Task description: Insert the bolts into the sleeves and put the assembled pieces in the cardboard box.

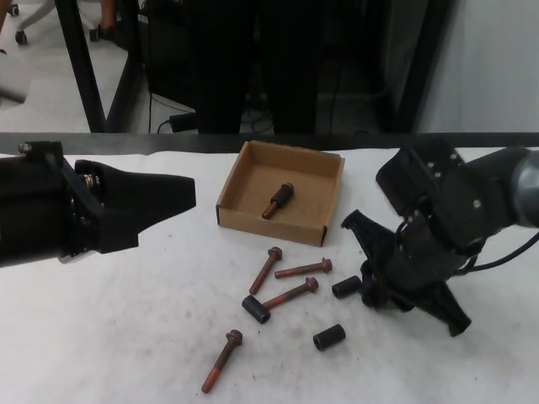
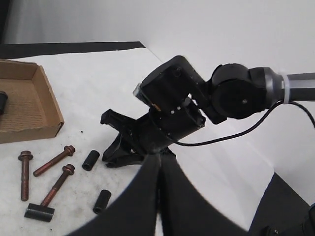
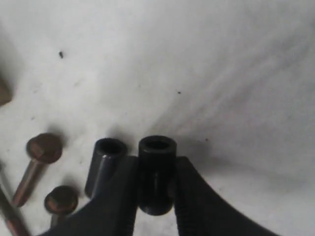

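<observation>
Four loose bolts (image 1: 265, 269) lie on the white worktop (image 1: 118, 337) in front of the box (image 1: 269, 225). Three are bunched near the middle and the fourth lies apart, nearer the camera. There are also four loose sleeves (image 1: 329, 337). Three lie on the worktop, and one of these sits crosswise against the tip of a bolt. The fourth sleeve is held in the right hand (image 3: 157, 164), whose fingers are pressed against both its sides, low over the worktop just right of the bolts. Another sleeve lies just beside one finger, and two bolt heads are close by.

The box holds one assembled piece (image 1: 278, 199), a bolt in its sleeve.

The left hand (image 2: 159, 164) hangs over the left of the worktop, well apart from the parts. Its fingers are pressed together and hold nothing. Black frame legs (image 1: 84, 67) stand behind the worktop.
</observation>
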`<control>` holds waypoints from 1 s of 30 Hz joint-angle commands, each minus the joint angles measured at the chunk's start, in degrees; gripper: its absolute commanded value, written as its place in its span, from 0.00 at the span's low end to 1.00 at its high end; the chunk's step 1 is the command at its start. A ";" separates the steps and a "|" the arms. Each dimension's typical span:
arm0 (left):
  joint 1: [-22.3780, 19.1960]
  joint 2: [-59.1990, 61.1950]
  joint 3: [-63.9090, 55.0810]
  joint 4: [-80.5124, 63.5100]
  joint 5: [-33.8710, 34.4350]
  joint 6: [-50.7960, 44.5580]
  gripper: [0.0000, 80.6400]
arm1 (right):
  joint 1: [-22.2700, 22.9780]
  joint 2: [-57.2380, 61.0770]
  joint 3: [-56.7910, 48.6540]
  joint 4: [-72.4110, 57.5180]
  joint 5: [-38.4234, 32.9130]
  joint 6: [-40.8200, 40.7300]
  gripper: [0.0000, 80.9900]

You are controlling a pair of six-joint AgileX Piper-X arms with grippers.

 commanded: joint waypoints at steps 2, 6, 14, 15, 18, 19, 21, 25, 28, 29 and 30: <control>-0.84 -0.57 -0.04 6.03 -2.38 -0.32 0.01 | -0.13 -6.96 -0.38 0.88 -0.59 -7.44 0.00; -4.67 -0.57 -0.04 13.94 -11.11 -0.32 0.01 | -0.13 -13.01 -0.38 7.20 -0.86 -16.82 0.00; -18.49 -0.08 -0.04 13.70 -30.38 -2.70 0.01 | -0.13 -26.27 -0.23 19.65 -1.10 -34.08 0.00; -20.25 0.38 -0.04 13.70 -32.23 -4.98 0.01 | -0.13 -27.99 -0.23 20.66 -1.91 -36.21 0.00; -24.51 3.12 -0.04 13.70 -33.93 -9.66 0.01 | -0.13 -32.71 -0.23 23.74 -3.06 -40.09 0.00; -25.62 4.52 -0.04 13.70 -33.94 -10.58 0.01 | -0.13 -34.30 -0.23 24.83 -3.41 -41.31 0.00; -27.17 7.76 -0.04 13.70 -33.93 -10.95 0.01 | -0.13 -37.21 -0.23 26.72 -3.42 -43.14 0.00; -27.84 13.69 -0.14 13.70 -33.54 -15.32 0.01 | -0.13 -43.25 -0.23 29.49 -3.42 -45.78 0.00; -27.23 16.97 -0.14 13.11 -31.52 -15.29 0.14 | -0.13 -47.17 -0.23 30.57 -3.42 -46.34 0.00; -26.99 17.92 -0.14 13.13 -31.10 -15.15 0.19 | -0.13 -48.39 -0.23 30.96 -3.42 -46.32 0.00; -26.71 18.80 -0.14 13.13 -30.82 -14.48 0.25 | -0.13 -49.29 -0.23 31.14 -3.57 -46.32 0.00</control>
